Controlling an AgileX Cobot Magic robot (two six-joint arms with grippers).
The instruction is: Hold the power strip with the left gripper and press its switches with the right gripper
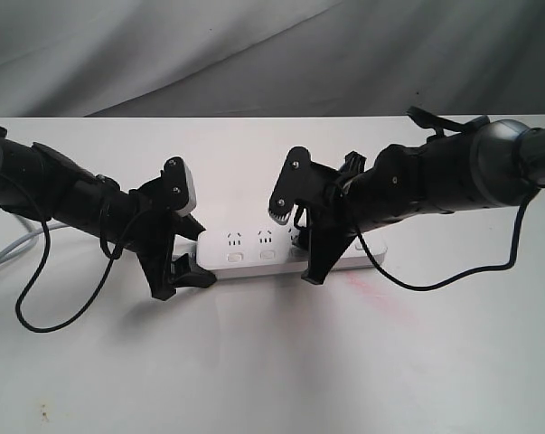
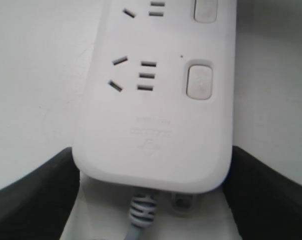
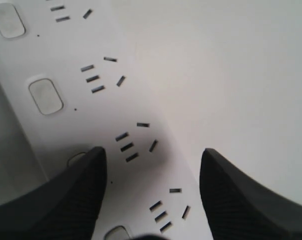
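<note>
Exterior view, left tool [image 1: 186, 267] clamping power strip [image 1: 254, 249], right tool [image 1: 295, 244] splayed

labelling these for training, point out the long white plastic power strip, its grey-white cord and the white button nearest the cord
long white plastic power strip [image 2: 153, 145]: left wrist view, bare face near its rounded end
grey-white cord [image 2: 142, 210]: left wrist view, ribbed sleeve
white rounded-rectangle button [image 2: 200, 81]: left wrist view, middle

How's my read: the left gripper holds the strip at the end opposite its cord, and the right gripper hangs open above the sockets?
Not quite. The left gripper holds the power strip at the end where its cord comes out: the left wrist view shows it leaving between the fingers. The right gripper does hang open above the sockets.
</note>
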